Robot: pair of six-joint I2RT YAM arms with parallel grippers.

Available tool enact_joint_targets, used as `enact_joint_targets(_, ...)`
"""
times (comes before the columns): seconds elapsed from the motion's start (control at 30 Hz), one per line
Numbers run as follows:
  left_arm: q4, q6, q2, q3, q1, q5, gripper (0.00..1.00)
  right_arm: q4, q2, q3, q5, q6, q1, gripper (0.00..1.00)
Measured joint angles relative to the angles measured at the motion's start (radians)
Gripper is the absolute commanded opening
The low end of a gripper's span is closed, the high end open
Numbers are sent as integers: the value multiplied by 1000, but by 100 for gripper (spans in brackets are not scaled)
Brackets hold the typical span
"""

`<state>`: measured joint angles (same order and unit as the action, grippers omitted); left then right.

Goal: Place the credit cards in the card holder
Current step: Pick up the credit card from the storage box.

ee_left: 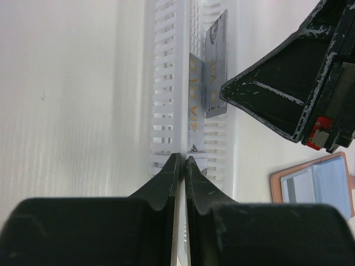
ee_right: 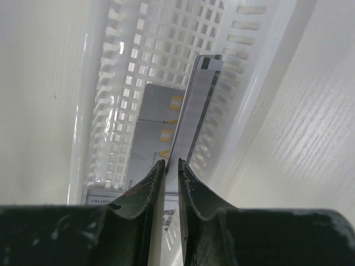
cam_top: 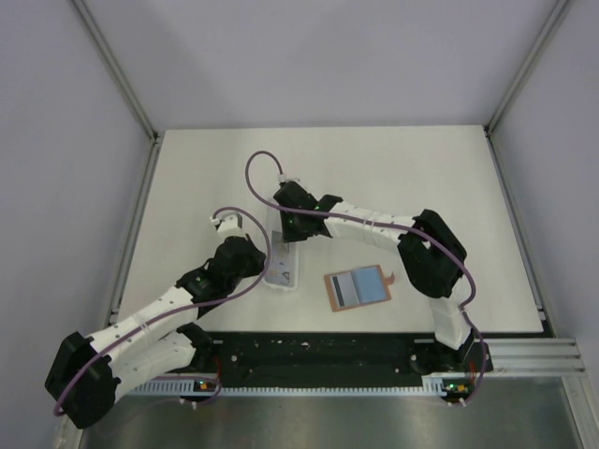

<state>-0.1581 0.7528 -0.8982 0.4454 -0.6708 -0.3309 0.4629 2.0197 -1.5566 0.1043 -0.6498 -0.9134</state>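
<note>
tray (ee_right: 111, 111): glossy white plastic | cards (ee_right: 195, 105): smooth silvery | card holder (cam_top: 356, 288): matt leather-like

A white slotted plastic tray (cam_top: 284, 274) lies near the front of the pale table (cam_top: 421, 178).

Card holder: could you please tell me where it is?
In the top view the card holder lies open on the table, right of the white tray.

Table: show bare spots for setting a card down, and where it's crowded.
Bare: the far half of the table beyond the tray, and the right side past the wallet. Crowded: the tray, where the left tool grips its long side and the right tool is about to pinch a card.
</note>
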Motion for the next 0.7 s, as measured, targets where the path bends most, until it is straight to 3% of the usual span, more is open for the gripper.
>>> enact_joint_targets(0.5, 0, 0, 5, 0, 0, -8, 0, 58, -11, 45, 11, 10, 2, 14)
enact_joint_targets(0.7, 1, 0, 6, 0, 0, -8, 0, 17, -13, 53, -5, 13, 2, 0)
